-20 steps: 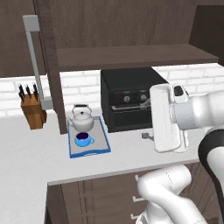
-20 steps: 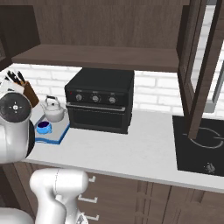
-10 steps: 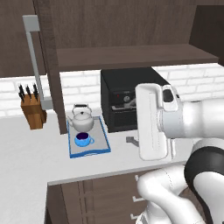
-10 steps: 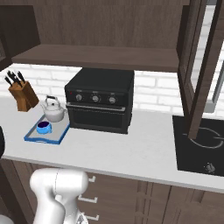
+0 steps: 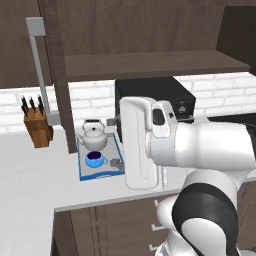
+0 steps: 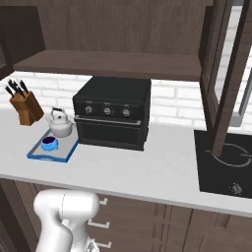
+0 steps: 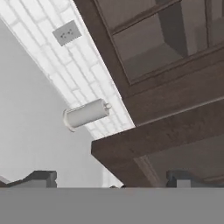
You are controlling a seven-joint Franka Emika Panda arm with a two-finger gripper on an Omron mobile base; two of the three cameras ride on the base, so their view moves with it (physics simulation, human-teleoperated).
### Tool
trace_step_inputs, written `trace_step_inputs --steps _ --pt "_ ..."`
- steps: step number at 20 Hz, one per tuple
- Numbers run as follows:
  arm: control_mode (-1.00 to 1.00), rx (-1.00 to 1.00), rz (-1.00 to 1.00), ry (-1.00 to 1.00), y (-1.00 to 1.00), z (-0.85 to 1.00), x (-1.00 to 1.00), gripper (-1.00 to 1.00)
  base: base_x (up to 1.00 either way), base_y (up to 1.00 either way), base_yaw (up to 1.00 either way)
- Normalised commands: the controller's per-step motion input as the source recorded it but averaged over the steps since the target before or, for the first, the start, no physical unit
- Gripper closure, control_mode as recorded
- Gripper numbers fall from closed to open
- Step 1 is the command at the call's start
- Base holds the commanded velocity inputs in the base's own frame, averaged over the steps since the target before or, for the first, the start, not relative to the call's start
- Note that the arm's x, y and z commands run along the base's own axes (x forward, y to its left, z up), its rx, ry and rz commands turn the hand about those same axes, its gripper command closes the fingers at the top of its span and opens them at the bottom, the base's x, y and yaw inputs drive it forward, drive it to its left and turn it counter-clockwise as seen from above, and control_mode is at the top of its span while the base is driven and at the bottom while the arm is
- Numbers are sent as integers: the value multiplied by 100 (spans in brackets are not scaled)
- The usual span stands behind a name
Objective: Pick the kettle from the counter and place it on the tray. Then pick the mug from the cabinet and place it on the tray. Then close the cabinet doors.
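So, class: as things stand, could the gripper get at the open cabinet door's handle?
Probably yes: the gripper is open and holds nothing, and the cabinet door swings out over the counter, its handle unblocked.

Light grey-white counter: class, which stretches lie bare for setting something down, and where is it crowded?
The counter is bare between the black oven and the black cooktop, and along its front edge. Crowded: the blue-rimmed tray, carrying silver kettle and blue mug, beside the wooden knife block.

Silver kettle and blue mug stand upright on the blue-rimmed tray.
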Motion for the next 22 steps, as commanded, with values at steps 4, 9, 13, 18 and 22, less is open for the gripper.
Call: trace_step_inputs --steps 4,9,13,18,22 --pt "-100 -3 9 -23 45 31 -9 -100 0 0 0" --pt "-100 -4 15 -21 45 34 -24 -100 0 0 0" --pt "-100 -2 5 -9 65 6 -9 -100 0 0 0" --pt "-100 0 1 -4 64 2 -12 -100 0 0 0" --pt "-100 -1 0 -2 56 5 22 -100 0 0 0"
